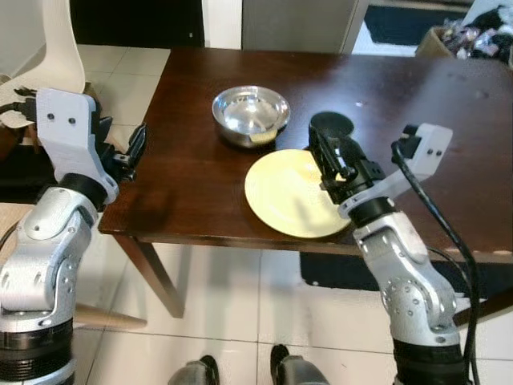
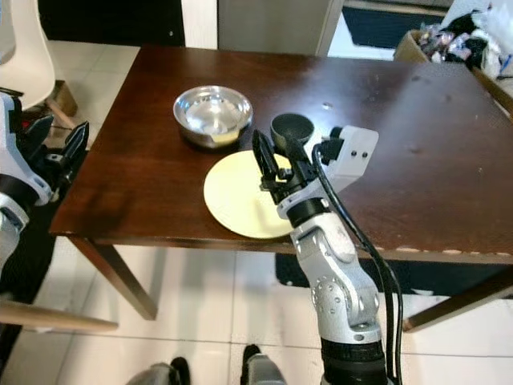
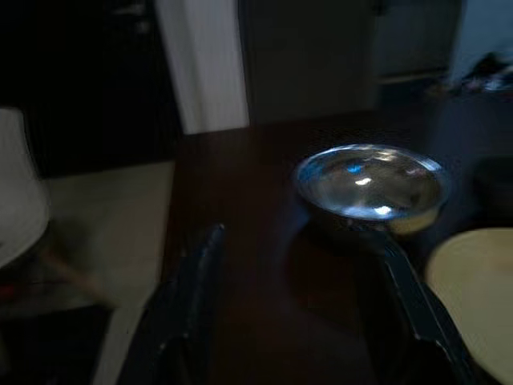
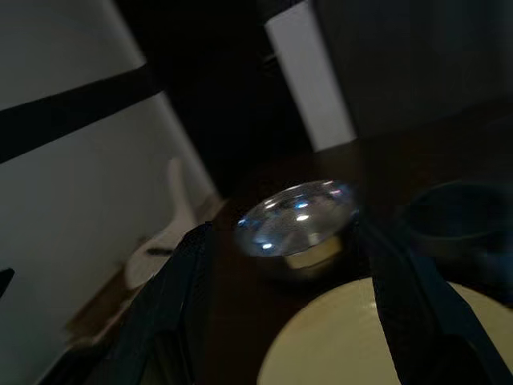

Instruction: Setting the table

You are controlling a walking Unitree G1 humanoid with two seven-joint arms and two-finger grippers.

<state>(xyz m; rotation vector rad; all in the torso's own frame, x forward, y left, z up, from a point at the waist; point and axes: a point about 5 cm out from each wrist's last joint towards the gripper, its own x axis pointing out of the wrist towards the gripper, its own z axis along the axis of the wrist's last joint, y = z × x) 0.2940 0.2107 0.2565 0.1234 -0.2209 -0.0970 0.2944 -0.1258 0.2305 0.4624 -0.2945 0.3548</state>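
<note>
A pale yellow plate [image 1: 284, 196] lies at the front edge of the dark wooden table [image 1: 184, 168]. Just behind it stands a shiny steel bowl [image 1: 250, 112], with a small dark cup [image 1: 331, 124] to its right. My right gripper [image 1: 325, 152] hovers open over the plate's right side, its fingers [image 4: 188, 281] pointing toward the steel bowl [image 4: 296, 220]. Beside the table's left edge, my left gripper [image 1: 124, 144] is open, level with the tabletop. Its fingers [image 3: 192, 297] frame the steel bowl [image 3: 369, 180] from a distance and hold nothing.
A white chair [image 1: 60, 48] stands off the table's left corner, behind my left arm. Clutter [image 1: 481, 36] sits on the floor at the back right. A black cable [image 1: 449, 233] loops off my right forearm. Tiled floor [image 1: 240, 305] lies in front.
</note>
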